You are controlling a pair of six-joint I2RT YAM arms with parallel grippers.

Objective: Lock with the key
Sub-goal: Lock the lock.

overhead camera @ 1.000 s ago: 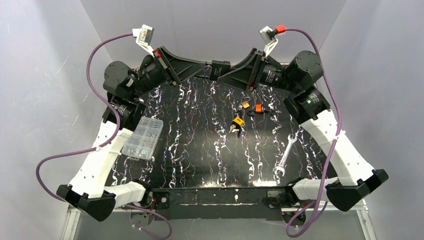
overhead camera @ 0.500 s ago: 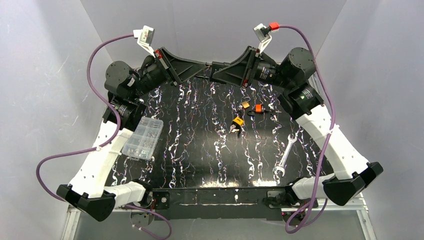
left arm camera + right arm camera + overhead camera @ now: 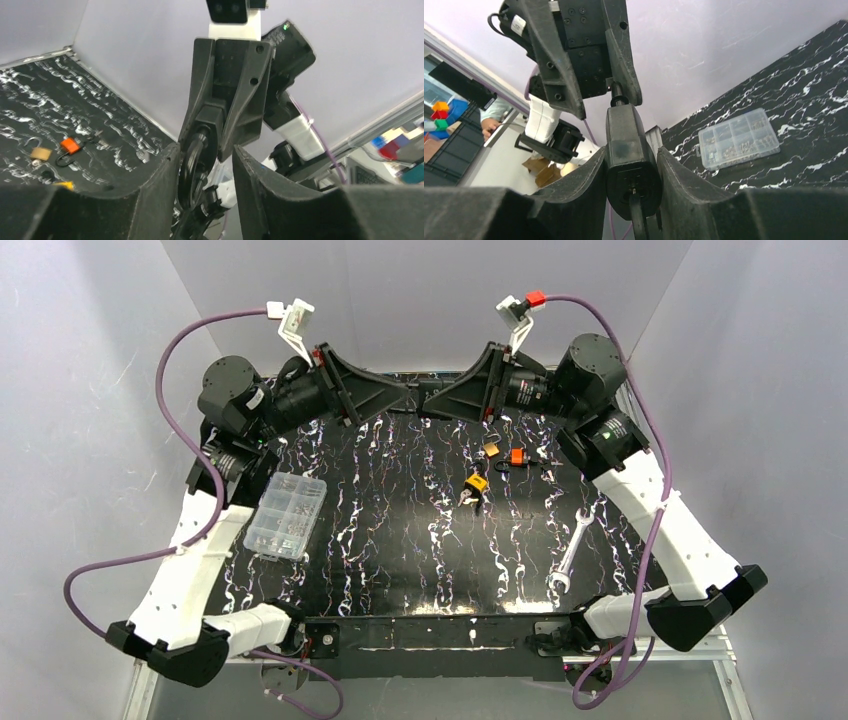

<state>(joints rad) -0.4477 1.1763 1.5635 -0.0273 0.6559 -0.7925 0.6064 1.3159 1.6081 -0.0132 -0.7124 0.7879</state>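
Drawn closer together now: right pincer (image 3: 630,155) pinches the black padlock (image 3: 624,125); left pincer (image 3: 205,150) flanks its shackle (image 3: 192,165), grip impossible to tell.

No legible text, apparently.

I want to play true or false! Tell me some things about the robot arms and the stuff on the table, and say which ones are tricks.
1. A wrench lies on the table, on the right arm's side. True.
2. The clear box sits by the right arm. False: it is on the left arm's side.
3. The left gripper and right gripper meet at one black lock, held up off the table. True.
4. The left gripper holds the orange padlock. False: it lies on the table, untouched.
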